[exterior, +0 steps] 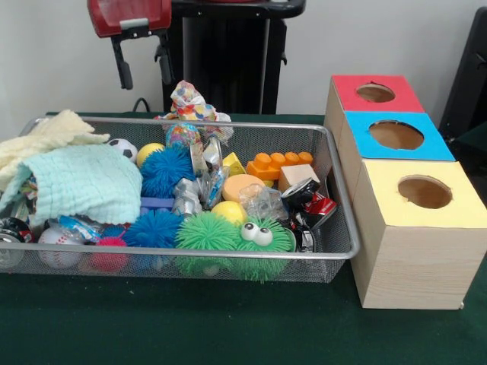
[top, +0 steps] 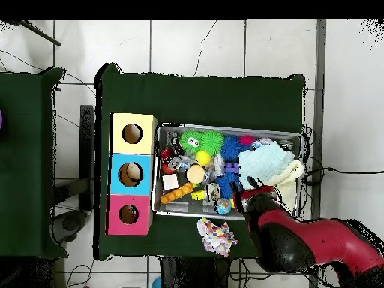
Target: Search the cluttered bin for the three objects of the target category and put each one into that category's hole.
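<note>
The gripper point(exterior: 142, 65) hovers above the bin's point(exterior: 190, 255) far rim, fingers apart and empty, the clutter directly below.

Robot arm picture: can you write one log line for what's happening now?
gripper: open, empty, above bin's far edge | bin: full of toys and cloths | red-panelled hole: nothing seen inside | stage: searching, nothing grasped

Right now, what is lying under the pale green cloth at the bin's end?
In the front view the pale green cloth covers that end of the bin. A white baseball and a pink spiky ball show at its front edge. Anything directly beneath is hidden.
</note>
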Controlling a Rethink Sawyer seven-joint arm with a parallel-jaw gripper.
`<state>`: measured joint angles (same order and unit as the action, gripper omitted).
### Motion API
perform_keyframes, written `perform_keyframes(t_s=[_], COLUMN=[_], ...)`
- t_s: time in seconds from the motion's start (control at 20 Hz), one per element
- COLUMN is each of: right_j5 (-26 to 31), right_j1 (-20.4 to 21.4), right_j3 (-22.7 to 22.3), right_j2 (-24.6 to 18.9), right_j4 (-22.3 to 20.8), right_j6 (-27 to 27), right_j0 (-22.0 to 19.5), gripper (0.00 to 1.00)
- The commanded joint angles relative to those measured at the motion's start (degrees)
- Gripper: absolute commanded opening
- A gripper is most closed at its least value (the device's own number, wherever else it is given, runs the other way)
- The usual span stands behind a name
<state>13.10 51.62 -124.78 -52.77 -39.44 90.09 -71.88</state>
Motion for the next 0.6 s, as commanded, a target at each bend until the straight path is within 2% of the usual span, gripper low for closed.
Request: perform_keyframes(t_s=[0.05, 0.4, 0.6], right_j5=[3.38, 7.87, 8.24], right_j1=[-5.44, -6.99, -6.45], right_j3=[11.91, 18.80, 22.17], right_j2=[3.55, 3.13, 5.46], right_j4=[-5.15, -7.35, -11.07], right_j6=[-3.50, -8.41, -8.57], right_j0=[0.84, 0.63, 2.74], gripper=[1.00, 1.00, 1.00])
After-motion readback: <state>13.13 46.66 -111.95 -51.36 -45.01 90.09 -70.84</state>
